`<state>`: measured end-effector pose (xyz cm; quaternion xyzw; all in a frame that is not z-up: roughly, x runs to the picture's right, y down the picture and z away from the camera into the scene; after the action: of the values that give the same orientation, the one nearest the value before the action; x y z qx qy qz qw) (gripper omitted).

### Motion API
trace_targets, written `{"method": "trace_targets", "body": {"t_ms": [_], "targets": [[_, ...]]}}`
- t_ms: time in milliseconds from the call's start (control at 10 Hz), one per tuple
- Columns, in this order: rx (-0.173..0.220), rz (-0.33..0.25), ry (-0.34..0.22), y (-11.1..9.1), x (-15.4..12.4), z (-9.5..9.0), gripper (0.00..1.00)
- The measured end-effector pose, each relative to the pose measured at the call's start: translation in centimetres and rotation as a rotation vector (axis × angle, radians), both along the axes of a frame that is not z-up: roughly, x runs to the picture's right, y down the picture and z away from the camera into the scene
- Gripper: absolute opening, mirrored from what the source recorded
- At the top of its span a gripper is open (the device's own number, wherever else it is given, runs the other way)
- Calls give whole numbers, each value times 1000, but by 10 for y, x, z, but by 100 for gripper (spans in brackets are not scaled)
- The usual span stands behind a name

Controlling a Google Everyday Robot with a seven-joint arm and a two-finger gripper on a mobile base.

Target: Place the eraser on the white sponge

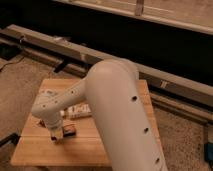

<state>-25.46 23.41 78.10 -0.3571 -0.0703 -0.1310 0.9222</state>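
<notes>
My gripper (55, 135) points down at the front left of the wooden table (95, 147), its tip at the tabletop, and it is shut. A small dark block (69, 131), which looks like the eraser, lies right against the gripper's right side. Whether the fingers pinch its end is hidden by the wrist. A small whitish thing (47, 93) sits near the table's far left corner; it is part of my wrist. My thick white arm (115, 115) covers the middle and right of the table.
A longer white box with dark print (80, 110) lies just behind the dark block, partly under the forearm. Beyond the table run a metal rail (75, 50) and a dark wall. Speckled floor surrounds the table.
</notes>
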Motion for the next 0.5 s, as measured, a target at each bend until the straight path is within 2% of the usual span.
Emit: {"method": "trace_targets", "body": {"t_ms": [400, 500], "targets": [[51, 7, -44, -40, -12, -27, 0], [71, -2, -62, -58, -23, -37, 0]]}}
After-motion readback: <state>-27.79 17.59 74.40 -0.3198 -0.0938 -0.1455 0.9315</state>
